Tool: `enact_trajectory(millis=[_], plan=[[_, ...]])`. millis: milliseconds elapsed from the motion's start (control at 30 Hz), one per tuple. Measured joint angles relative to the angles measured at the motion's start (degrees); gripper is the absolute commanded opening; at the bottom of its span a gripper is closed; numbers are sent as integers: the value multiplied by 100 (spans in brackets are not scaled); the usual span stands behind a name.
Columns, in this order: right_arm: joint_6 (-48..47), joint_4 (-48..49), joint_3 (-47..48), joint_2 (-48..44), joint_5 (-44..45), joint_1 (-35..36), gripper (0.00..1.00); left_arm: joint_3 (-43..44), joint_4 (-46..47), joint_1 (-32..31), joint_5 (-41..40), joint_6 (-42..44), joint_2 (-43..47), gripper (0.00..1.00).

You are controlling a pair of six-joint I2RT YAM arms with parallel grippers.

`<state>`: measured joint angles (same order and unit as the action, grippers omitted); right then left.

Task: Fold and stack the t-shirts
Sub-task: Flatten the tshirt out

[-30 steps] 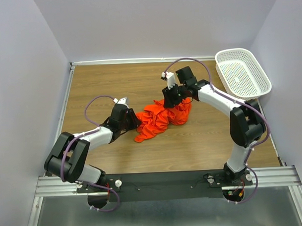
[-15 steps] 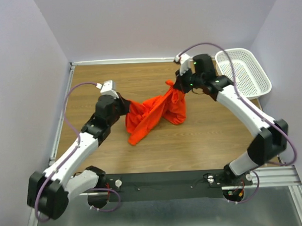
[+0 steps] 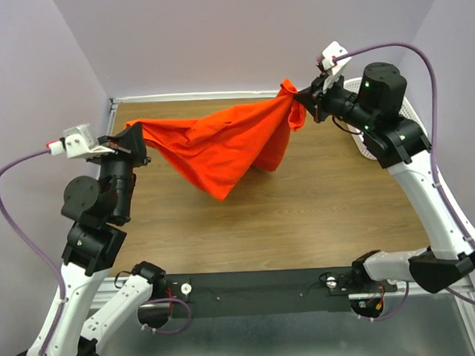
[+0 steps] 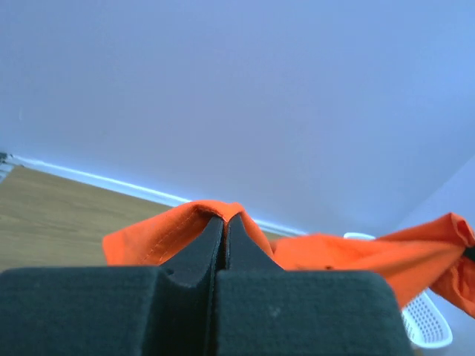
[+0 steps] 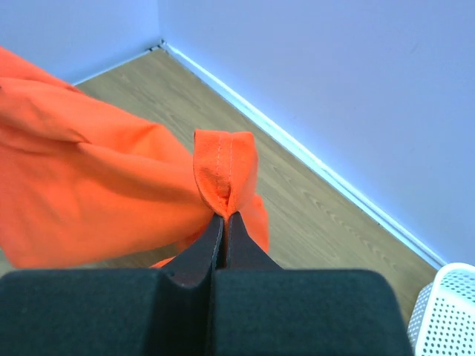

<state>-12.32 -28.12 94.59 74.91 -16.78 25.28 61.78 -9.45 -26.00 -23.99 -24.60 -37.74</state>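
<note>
We find the main risk to be a lost hold: each gripper has only a narrow edge of cloth between its fingers, and the t-shirt (image 3: 221,147) is drawn nearly taut between them, so further spreading of the arms could, in our judgement, pull a hem free and drop that side onto the table (image 3: 325,214). A second risk is a poor lay: the cloth hangs bunched and twisted, with a deep fold sagging below the span, and we cannot tell from these views which parts of the garment are gripped. If the holds are not on matching corners, it would come down skewed and creased. A third is that the right gripper (image 5: 223,216) works close to the basket (image 5: 445,311), where the loose flap below its grip might snag on the rim. The left gripper (image 4: 225,221) is pressed together on a doubled edge of the t-shirt, which wraps over its fingertips; the right gripper likewise pinches a stitched hem that stands just above its tips. The t-shirt is held aloft above the table, strung from the left gripper to the right gripper, its bulk hanging between and below them; whether its lowest fold touches the wood we cannot tell.
</note>
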Motion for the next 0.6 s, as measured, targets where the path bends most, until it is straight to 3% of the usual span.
enact_trajectory(millis=[267,467,600], plan=[[-79,-72,-15,-407,0,0,1,151,22,0,-92,225,-92,0],[-181,-162,2,-133,269,0,1,380,111,0,-79,330,-861,0],[-227,-258,538,391,839,0,1,1075,223,17,223,365,-1735,0]])
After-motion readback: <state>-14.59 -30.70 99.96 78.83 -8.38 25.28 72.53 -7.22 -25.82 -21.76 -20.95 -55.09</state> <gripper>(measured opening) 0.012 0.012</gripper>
